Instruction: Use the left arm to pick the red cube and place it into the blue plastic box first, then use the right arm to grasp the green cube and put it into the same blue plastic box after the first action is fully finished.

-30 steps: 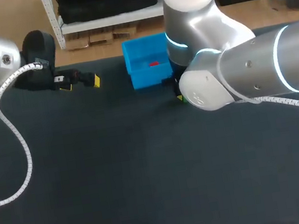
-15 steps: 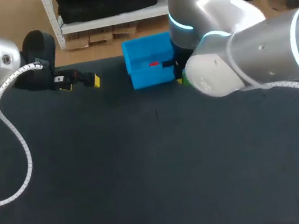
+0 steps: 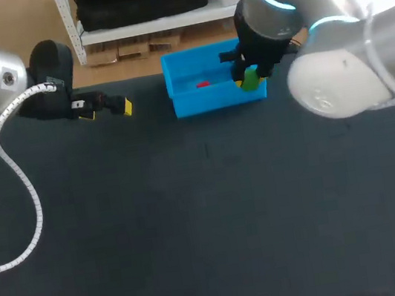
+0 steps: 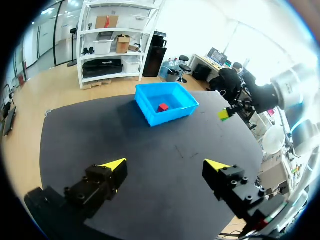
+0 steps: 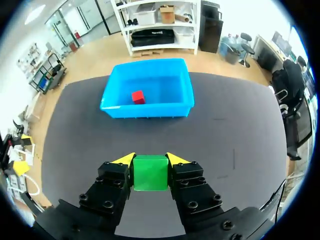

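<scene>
Status: right gripper (image 5: 150,161) clamped on the small green cube (image 5: 150,172), both yellow-tipped fingers against its sides, held over the dark table (image 5: 240,140) by the near right corner of the blue plastic box (image 5: 147,107). Small red cube (image 5: 138,96) sits inside box. Left gripper (image 4: 165,165) spread wide, holding nothing, well apart from box.

Black counter (image 3: 194,223), blue plastic box (image 3: 202,103) resting on it near the far edge, open side up
</scene>
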Controlling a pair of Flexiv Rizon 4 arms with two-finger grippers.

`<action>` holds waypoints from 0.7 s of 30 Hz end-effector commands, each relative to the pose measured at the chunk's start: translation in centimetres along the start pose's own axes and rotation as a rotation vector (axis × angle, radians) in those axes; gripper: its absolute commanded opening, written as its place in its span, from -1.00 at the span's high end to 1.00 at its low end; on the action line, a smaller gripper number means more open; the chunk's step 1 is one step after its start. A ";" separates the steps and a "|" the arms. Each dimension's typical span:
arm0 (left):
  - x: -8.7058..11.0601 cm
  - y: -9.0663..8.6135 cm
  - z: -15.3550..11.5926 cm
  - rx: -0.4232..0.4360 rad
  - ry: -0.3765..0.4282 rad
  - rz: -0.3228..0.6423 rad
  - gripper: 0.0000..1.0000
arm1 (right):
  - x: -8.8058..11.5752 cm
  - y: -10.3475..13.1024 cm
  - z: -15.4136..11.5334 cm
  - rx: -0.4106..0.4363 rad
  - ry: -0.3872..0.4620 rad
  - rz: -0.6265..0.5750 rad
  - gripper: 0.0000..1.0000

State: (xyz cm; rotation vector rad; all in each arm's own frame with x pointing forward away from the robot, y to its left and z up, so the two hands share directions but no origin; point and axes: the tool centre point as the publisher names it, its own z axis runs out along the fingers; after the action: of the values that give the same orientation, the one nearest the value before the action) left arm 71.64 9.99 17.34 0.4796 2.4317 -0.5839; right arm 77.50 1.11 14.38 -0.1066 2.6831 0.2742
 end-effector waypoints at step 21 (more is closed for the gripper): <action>0.0 0.1 0.0 0.004 -0.002 0.001 -1.00 | 0.4 0.8 0.0 -0.071 -0.204 -0.045 1.00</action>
State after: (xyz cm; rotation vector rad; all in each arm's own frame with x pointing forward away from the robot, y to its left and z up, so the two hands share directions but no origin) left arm 71.64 9.99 17.33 0.4795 2.4318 -0.5838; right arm 76.10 1.45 14.94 -0.1682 2.5262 0.3521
